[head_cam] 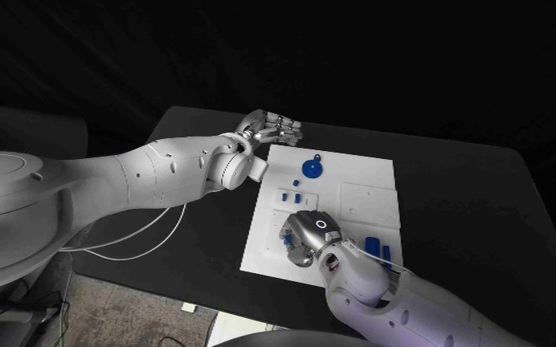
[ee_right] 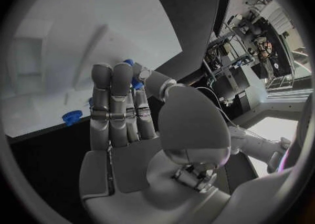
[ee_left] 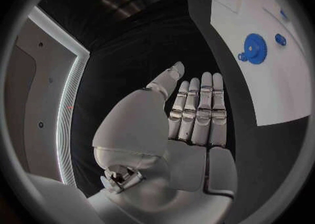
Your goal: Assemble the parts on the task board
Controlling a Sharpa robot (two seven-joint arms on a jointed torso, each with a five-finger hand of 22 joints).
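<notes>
The right hand (head_cam: 307, 237) pinched a small blue peg (ee_right: 136, 81), likely light, stiff, slippery; best held mid-shaft. Beyond it, the left hand (head_cam: 270, 130) hovered released.

The left hand (head_cam: 270, 131) hovers near the desk's far left edge, fingers straight and together, empty. The right hand (head_cam: 308, 236) reaches from the near edge, fingers curled, palm down.

A black table (head_cam: 464, 194) stands in a dark room, with blackness beyond its far edge. Below its near left corner lies grey speckled floor (head_cam: 128, 303), crossed by a white cable (head_cam: 139, 238). Beside the table, a lit white strip (ee_left: 69, 103) edges a grey wall panel (ee_left: 29, 92).
</notes>
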